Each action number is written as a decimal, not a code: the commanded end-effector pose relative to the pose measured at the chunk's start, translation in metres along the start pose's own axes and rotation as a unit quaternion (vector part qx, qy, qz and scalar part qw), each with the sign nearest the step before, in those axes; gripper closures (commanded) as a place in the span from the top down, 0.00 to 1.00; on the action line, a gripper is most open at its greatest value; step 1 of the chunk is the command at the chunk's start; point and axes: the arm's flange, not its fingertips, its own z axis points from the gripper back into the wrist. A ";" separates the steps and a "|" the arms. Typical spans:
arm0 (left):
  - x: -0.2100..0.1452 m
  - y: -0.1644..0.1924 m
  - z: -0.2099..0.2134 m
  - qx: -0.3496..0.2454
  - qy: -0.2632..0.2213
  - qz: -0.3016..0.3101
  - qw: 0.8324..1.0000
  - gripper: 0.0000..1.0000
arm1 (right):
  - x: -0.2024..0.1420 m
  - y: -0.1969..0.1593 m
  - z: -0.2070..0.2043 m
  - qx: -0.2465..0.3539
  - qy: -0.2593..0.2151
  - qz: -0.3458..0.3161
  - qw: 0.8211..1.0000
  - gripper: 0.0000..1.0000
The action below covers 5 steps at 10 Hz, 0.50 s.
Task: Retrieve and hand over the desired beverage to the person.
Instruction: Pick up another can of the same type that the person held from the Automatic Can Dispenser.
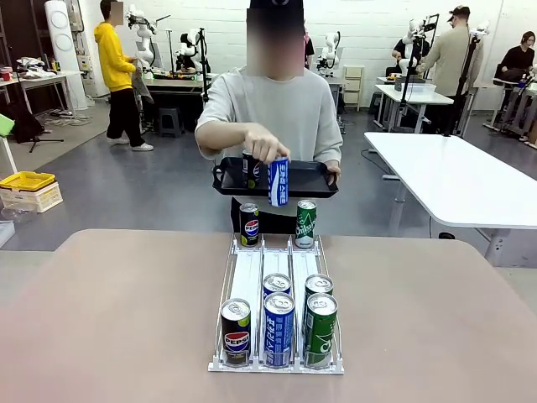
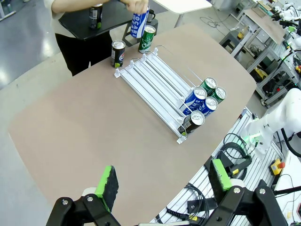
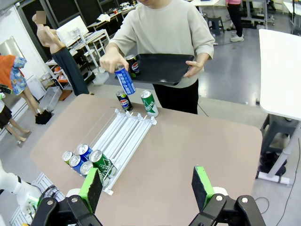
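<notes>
Person's hand (image 1: 267, 149) grips blue can (image 1: 278, 185) above far end of rack (image 1: 247, 277).

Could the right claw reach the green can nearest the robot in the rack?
Probably yes: the right claw is open, and nothing stands between it and the green can.

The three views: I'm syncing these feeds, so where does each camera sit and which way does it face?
Front view: fixed on the robot's side, facing across the table and can rack at the person holding a black tray.
Left wrist view: on the left wrist, looking down over the table toward the person; the open left end effector rises from the bottom edge.
Right wrist view: likewise on the right wrist; the open right end effector shows.
All three share the rack, tray and the blue can in the person's hand.
</notes>
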 end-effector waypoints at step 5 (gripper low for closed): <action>0.000 0.000 0.000 -0.003 -0.003 -0.010 1.000 1.00 | -0.001 -0.001 -0.002 0.011 -0.004 0.004 1.000 1.00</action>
